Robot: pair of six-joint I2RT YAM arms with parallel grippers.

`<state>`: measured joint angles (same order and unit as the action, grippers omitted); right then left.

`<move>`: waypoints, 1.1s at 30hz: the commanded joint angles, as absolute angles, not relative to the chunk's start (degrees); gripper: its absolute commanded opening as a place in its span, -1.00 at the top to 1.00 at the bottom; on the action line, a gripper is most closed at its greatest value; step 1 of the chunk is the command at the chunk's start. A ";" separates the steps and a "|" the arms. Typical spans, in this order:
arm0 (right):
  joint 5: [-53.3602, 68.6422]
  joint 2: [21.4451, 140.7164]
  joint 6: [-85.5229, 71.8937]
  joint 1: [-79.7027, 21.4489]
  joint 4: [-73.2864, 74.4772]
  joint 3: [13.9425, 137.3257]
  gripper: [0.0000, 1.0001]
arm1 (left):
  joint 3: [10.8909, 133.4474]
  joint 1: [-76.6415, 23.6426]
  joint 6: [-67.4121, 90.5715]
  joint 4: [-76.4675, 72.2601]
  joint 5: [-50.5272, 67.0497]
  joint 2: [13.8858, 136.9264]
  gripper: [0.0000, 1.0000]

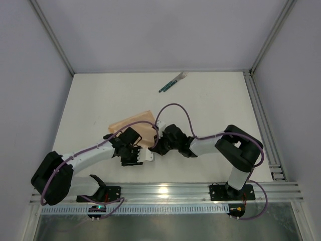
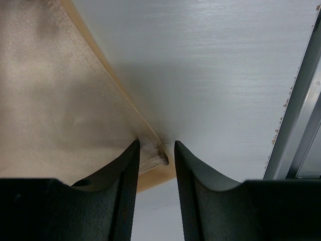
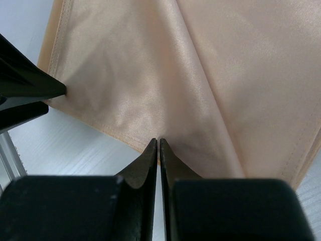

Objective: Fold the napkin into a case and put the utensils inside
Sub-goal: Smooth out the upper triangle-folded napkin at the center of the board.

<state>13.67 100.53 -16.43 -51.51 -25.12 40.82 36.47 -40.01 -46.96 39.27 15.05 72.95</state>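
One thin peach-tan cloth napkin [image 3: 200, 75], folded over, lies on the white bench [image 1: 215, 110] just ahead of both pincers. Left pincer [image 2: 156, 145]: jaws part-open, napkin corner sitting in the gap, not gripped. Right pincer [image 3: 159, 141]: closed, tips nipping the napkin's near hem, creases fanning out from them. Slim green-handled, pale-ended utensils [image 1: 173, 83] lie together well beyond both pincers; count unclear.

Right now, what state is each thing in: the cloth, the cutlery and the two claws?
napkin: folded over, lying flat on the table.
utensils: lying at the far side, apart from the napkin.
left gripper: open, fingers either side of a napkin corner.
right gripper: shut, pinching the napkin's edge.
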 commanded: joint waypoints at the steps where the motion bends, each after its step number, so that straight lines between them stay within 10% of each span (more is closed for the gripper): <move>1: 13.09 100.55 -15.91 -51.06 -26.10 41.75 0.85 | 36.91 -40.25 -46.85 39.81 14.32 71.19 0.28; 10: 13.45 100.20 -15.38 -50.54 -26.28 41.22 0.85 | 37.09 -40.34 -44.91 39.99 9.85 68.73 0.31; 18: 13.71 100.37 -15.29 -50.45 -26.19 41.66 0.85 | 38.32 -40.25 -44.03 40.69 10.64 68.55 0.97; 26: 13.80 99.67 -15.21 -50.36 -25.84 41.57 0.84 | 37.44 -40.25 -44.21 42.53 10.37 68.29 1.00; 33: 19.24 97.65 -14.85 -50.36 -23.47 44.03 0.43 | 37.18 -40.25 -44.56 45.17 9.06 63.73 1.00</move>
